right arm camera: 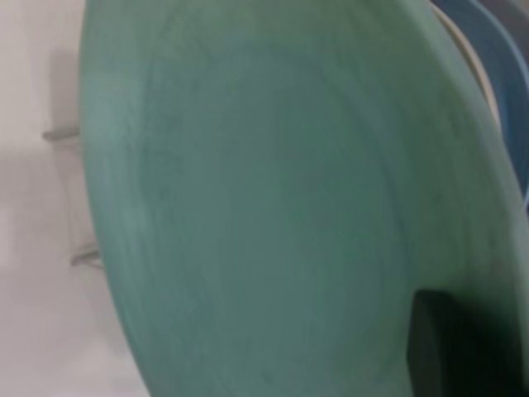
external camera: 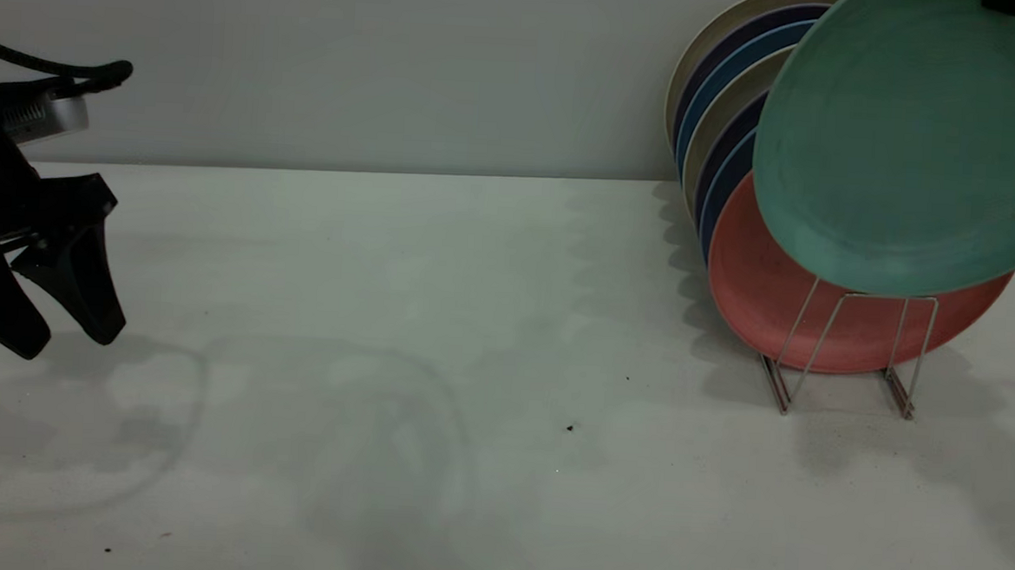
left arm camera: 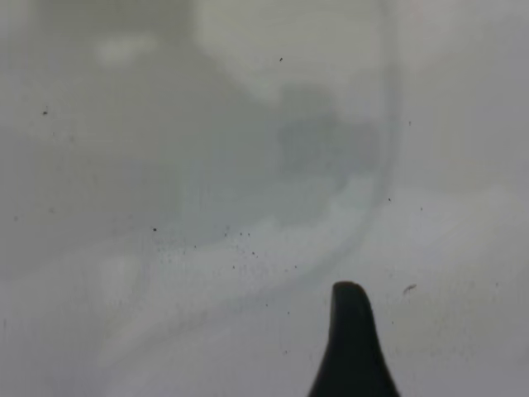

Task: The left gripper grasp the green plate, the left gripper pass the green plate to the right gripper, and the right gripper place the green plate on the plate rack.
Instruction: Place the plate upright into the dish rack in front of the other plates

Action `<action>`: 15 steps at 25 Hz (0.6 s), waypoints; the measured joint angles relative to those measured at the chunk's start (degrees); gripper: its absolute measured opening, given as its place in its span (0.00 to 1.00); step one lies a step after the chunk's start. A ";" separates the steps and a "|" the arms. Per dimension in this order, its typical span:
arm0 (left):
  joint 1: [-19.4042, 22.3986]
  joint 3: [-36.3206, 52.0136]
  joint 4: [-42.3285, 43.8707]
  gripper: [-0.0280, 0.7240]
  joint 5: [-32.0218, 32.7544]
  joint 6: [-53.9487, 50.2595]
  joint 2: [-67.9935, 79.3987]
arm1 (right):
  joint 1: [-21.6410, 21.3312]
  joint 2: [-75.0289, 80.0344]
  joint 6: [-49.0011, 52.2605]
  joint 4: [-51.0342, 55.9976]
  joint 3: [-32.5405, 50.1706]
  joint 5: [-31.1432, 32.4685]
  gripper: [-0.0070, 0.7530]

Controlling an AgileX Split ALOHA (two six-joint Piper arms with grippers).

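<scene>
The green plate [external camera: 906, 141] hangs tilted in the air at the upper right, just above the front of the plate rack [external camera: 843, 346] and in front of a salmon-pink plate [external camera: 767, 299]. My right gripper [external camera: 1013, 4] shows only as a black tip at the plate's top rim and is shut on it. In the right wrist view the plate [right arm camera: 264, 198] fills the picture, with one black finger [right arm camera: 463, 347] pressed on its face. My left gripper [external camera: 66, 340] is at the far left, low over the table, open and empty. One of its fingers [left arm camera: 351, 347] shows in the left wrist view.
The rack holds the pink plate and, behind it, several blue [external camera: 727, 79], dark and beige plates leaning toward the back wall. The white table [external camera: 436, 316] stretches between the two arms.
</scene>
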 joint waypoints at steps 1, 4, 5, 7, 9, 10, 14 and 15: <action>0.00 0.00 0.00 0.79 -0.01 0.00 0.00 | 0.00 0.00 0.00 0.00 0.00 -0.52 0.07; 0.00 0.00 0.00 0.79 -0.01 0.00 0.00 | 0.00 0.00 -0.18 -0.06 0.00 -2.34 0.07; 0.00 0.00 0.00 0.79 -0.01 0.00 0.00 | 0.00 0.00 -0.26 -0.06 0.00 -2.49 0.07; 0.00 0.00 0.00 0.79 -0.07 0.00 0.00 | 0.00 0.11 -0.39 -0.07 0.00 -2.71 0.07; 0.00 0.00 0.00 0.79 -0.20 0.00 0.00 | 0.00 0.33 -0.43 -0.24 0.00 -2.90 0.07; 0.00 0.00 0.00 0.79 -0.20 0.00 0.00 | 0.00 0.40 -0.43 -0.30 0.00 -2.96 0.07; 0.00 0.00 0.00 0.79 -0.20 0.00 0.00 | 0.00 1.57 -0.43 -0.36 0.00 -3.00 0.07; 0.00 0.00 0.00 0.79 -0.20 0.10 0.00 | 0.00 1.89 -0.43 -0.36 0.00 -3.00 0.07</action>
